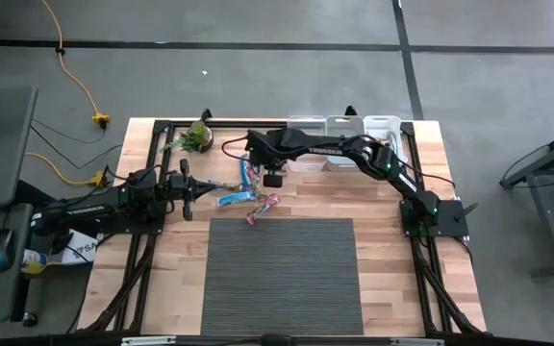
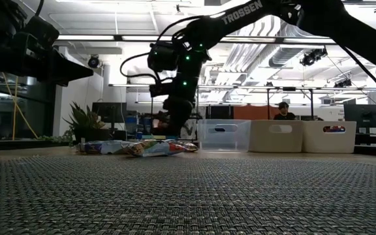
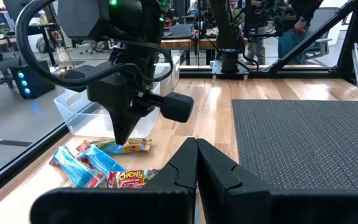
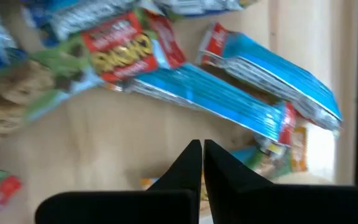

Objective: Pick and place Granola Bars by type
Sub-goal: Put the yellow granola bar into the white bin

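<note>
right gripper (image 1: 274, 180): reaches over from the 3 o'clock side of the desk (image 1: 392, 259) and hangs just above the pile's 12 o'clock edge. Jaws pinched together with nothing between them, so I'd guess it's lining up on a bar and hasn't picked anything yet.

left gripper (image 1: 187, 189): parked at 9 o'clock of the pile, jaws clenched and empty too. Looks like it's just waiting its turn and keeping out of the way.

granola bars (image 1: 248, 197): all heaped in one loose cluster just past the mat's far edge, still mixed together. In the right wrist view a bright blue bar (image 4: 229, 99) lies across a Chewy bar (image 4: 126, 46), so they overlap and will need peeling apart one by one.

clear bins (image 1: 344, 130): lined up along the far edge around 1 o'clock, near the pile. My read: they're the drop spots per type.

woven mat (image 1: 282, 274): bare, nothing sorted onto it.

potted plant (image 1: 196, 137): at 11 o'clock, off to the side.
</note>
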Motion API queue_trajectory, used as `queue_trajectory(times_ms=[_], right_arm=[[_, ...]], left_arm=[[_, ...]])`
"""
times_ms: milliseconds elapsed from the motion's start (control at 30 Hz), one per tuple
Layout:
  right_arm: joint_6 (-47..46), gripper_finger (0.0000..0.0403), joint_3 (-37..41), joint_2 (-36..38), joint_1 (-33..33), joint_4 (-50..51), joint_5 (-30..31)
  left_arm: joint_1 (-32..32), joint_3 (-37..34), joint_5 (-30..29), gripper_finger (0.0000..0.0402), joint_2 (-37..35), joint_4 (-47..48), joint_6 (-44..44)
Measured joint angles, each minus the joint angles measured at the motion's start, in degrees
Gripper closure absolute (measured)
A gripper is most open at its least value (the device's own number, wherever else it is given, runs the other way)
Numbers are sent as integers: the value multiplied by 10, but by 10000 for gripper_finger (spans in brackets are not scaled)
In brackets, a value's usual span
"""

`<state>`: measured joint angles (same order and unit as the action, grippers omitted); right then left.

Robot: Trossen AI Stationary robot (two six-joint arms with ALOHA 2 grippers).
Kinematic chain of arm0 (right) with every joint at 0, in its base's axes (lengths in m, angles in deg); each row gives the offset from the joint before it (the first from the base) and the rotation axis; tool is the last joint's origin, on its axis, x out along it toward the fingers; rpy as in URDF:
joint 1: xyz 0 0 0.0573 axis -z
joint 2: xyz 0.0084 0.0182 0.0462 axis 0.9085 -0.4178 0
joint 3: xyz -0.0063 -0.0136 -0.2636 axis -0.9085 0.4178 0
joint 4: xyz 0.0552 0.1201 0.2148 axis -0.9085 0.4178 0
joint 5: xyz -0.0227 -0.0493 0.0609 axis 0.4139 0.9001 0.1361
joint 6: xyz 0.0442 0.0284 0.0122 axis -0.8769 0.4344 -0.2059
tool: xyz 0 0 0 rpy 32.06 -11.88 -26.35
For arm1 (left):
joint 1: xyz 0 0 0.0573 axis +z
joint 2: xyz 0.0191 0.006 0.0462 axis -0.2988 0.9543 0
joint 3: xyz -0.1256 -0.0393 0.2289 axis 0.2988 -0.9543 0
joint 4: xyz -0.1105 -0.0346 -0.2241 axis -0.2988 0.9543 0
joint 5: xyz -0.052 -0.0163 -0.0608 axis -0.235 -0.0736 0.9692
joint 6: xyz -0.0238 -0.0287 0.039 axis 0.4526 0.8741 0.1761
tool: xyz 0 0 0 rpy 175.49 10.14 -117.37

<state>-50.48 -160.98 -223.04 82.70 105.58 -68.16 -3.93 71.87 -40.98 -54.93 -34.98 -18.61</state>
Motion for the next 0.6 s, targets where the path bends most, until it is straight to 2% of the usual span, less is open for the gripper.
queue_trajectory(times_ms=[200, 600], right_arm=[[29, 403, 0, 0, 5, 29, 42], [-5, 403, 0, 0, 40, 59, 15]], left_arm=[[0, 0, 0, 400, 0, 0, 0], [0, 0, 0, 400, 0, 0, 0]])
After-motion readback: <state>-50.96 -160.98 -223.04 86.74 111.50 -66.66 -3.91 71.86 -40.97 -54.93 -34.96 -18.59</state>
